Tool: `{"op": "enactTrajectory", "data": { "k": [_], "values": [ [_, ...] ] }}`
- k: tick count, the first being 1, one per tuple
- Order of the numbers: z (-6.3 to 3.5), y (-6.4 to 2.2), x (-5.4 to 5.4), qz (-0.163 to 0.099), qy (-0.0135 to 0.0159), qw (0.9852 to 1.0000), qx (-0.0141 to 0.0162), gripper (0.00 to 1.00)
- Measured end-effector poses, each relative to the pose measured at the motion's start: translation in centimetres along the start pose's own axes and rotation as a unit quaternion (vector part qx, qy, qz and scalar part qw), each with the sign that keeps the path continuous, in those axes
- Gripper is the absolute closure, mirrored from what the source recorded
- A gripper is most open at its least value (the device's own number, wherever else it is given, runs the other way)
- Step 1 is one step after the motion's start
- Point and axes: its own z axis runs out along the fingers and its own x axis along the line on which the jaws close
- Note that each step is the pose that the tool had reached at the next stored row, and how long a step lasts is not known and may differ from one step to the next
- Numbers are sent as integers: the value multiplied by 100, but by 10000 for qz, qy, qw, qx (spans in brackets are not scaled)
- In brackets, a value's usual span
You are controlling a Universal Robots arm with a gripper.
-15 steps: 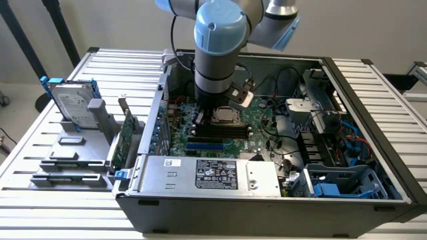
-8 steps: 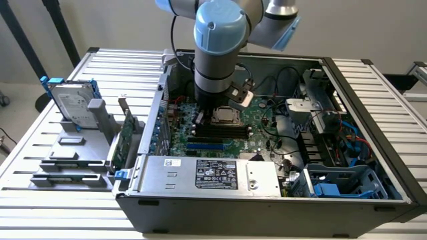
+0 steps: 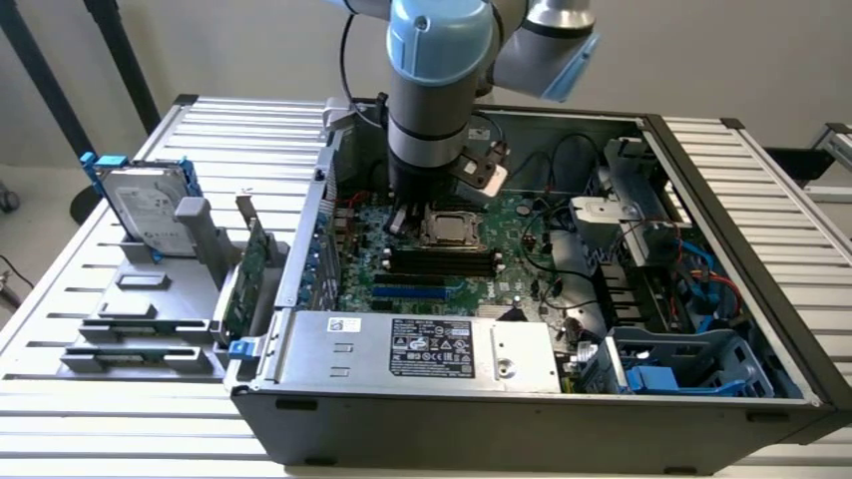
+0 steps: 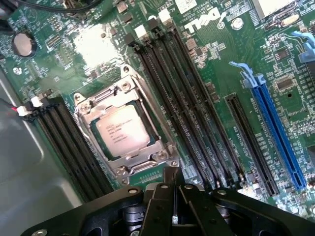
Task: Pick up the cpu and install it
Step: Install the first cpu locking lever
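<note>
The cpu [image 4: 122,130], a small square chip with a silver-grey lid, lies flat inside the metal socket frame [image 4: 147,158] on the green motherboard [image 4: 216,54]. In the exterior view the cpu [image 3: 453,228] sits mid-board inside the open computer case. My gripper [image 4: 171,173] is shut with nothing between its black fingers. Its tips hover just off one edge of the socket frame, close above the board. From outside, the gripper [image 3: 410,222] hangs down into the case just to the exterior view's left of the socket.
Black memory slots [image 4: 189,108] flank the socket, and a blue expansion slot [image 4: 275,132] lies beyond them. The power supply [image 3: 426,349] fills the case front, with cables and drive cages [image 3: 652,249] on the exterior view's right. A hard drive [image 3: 140,205] stands in a grey holder outside.
</note>
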Motion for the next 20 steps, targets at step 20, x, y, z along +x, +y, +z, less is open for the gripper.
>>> {"op": "enactTrajectory", "data": {
  "k": [20],
  "values": [
    [-121,-139,223,-392,-213,9990,-6,89]
  ]
}}
